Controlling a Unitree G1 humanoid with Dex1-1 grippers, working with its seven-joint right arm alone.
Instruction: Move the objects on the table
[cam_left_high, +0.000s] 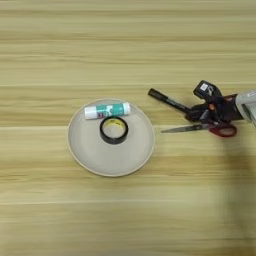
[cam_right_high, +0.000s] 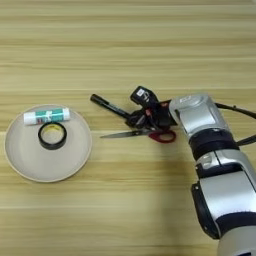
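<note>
marker pen (cam_right_high: 109, 106) beside tool (cam_right_high: 136, 118)

No legible text anywhere; only an unreadable green label on the glue stick (cam_left_high: 107, 110)

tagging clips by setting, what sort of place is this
Probably a desk or craft workspace: a wooden table with a glue stick, tape ring and scissors.

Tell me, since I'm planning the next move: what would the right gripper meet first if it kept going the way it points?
The right gripper points mostly down, at the table top just below its fingers.
</note>
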